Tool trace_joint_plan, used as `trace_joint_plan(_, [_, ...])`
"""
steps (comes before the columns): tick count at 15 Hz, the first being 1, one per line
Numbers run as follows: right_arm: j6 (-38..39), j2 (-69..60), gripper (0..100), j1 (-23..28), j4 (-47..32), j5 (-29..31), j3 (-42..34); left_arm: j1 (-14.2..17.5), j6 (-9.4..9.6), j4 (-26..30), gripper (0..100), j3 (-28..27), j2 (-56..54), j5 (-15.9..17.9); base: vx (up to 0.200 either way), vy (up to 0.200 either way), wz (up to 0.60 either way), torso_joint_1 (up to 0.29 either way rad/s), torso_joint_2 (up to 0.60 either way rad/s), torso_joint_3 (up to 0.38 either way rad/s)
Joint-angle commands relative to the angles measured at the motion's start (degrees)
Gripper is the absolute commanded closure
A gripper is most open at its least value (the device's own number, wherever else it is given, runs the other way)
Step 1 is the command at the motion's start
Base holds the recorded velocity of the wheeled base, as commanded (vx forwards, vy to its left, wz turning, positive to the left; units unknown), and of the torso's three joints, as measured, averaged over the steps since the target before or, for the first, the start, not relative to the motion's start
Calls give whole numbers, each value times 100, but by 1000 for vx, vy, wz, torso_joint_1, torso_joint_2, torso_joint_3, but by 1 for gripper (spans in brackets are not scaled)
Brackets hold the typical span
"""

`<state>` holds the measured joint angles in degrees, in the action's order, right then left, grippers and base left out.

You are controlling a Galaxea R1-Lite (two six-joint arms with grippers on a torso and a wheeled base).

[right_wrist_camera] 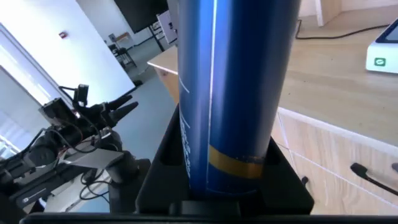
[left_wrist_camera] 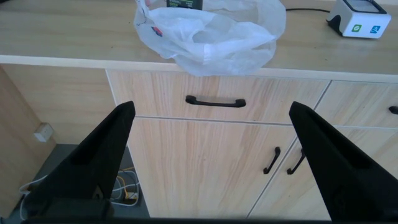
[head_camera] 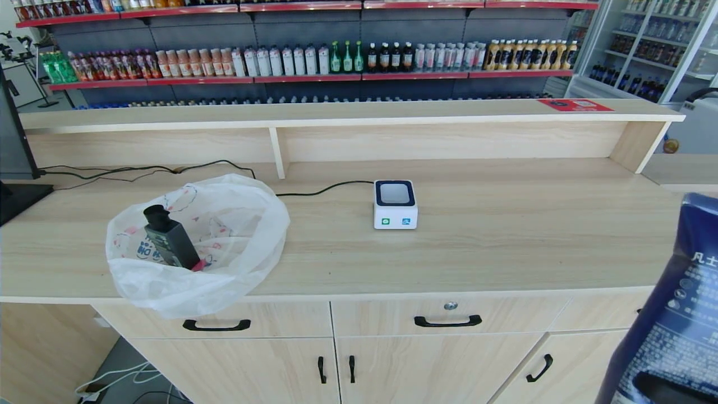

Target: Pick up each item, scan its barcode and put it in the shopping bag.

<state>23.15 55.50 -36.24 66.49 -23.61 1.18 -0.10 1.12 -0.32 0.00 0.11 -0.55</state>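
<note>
A white plastic shopping bag [head_camera: 230, 224] lies open at the left of the wooden counter [head_camera: 505, 247], with a dark bottle-like item [head_camera: 171, 238] leaning inside it. The white barcode scanner [head_camera: 395, 205] stands mid-counter with its window facing up. At the lower right a blue package [head_camera: 673, 314] is held off the counter's front corner. My right gripper [right_wrist_camera: 227, 155] is shut on that blue package [right_wrist_camera: 233, 81], and the scanner [right_wrist_camera: 385, 53] lies beyond it. My left gripper [left_wrist_camera: 211, 107] is open and holds nothing, low in front of the drawers, below the bag [left_wrist_camera: 211, 37].
A raised shelf [head_camera: 348, 115] runs along the counter's back. Black cables [head_camera: 146, 168] trail from a monitor stand [head_camera: 17, 196] at the far left. Drawers and doors with black handles [head_camera: 447, 321] front the counter. Bottle racks [head_camera: 314, 59] line the wall behind.
</note>
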Motion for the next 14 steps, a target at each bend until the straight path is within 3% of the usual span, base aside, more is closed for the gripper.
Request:
trace_joint_plan(1, [172,57,100,-50,-4,-275,-57,1,2,-3,0,0,-2,-7,0,0,0,0,0,0])
trace_joint_plan(9, [647,1938,100,-41,49,-390,1481,10,2,-3,0,0,-2,-7,0,0,0,0,0,0])
trace_joint_plan(14, [928,2676,100,-129,629,-671,2097,1,2,-3,0,0,-2,-7,0,0,0,0,0,0])
